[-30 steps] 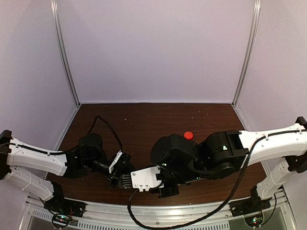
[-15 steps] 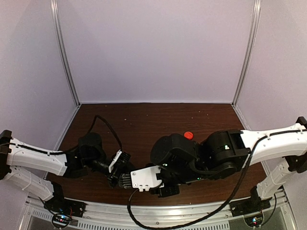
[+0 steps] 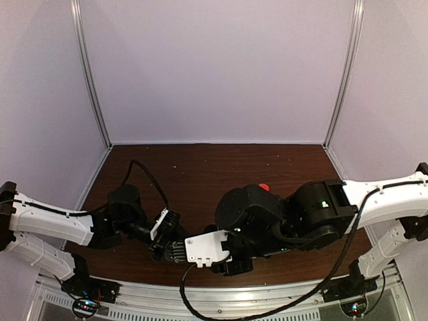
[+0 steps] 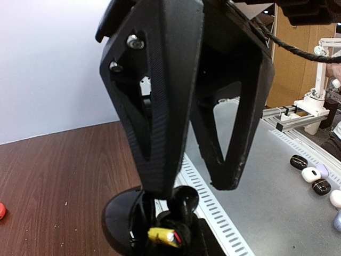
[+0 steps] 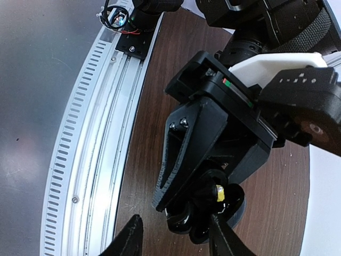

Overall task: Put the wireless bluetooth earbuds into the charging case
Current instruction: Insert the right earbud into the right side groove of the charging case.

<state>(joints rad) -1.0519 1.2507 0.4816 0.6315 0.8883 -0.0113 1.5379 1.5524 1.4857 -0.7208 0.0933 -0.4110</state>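
The charging case (image 5: 184, 221) is glossy black and is held open above the brown table near its front edge. Its round shell (image 4: 120, 221) shows a yellow tag inside. My left gripper (image 4: 192, 189) is shut on the charging case, its fingers reaching level to it from the left. My right gripper (image 5: 176, 237) is open just in front of the case, its fingertips apart and nothing between them. In the top view both grippers meet near the front edge, the left gripper (image 3: 168, 246) partly under the right wrist. One red-orange earbud (image 3: 264, 188) lies behind the right arm, also visible as an earbud (image 4: 1, 210). Whether an earbud sits inside the case I cannot tell.
The slotted metal rail (image 5: 90, 138) runs along the table's front edge, lower than the case. Beyond it, on a grey surface off the table, lie several black and white pebble-shaped cases (image 4: 311, 175). White walls (image 3: 214, 67) enclose the back and sides.
My right gripper's jaws have opened wider. The right arm has shifted slightly, covering more of the red-orange earbud. The left arm has stayed put, still gripping the case.
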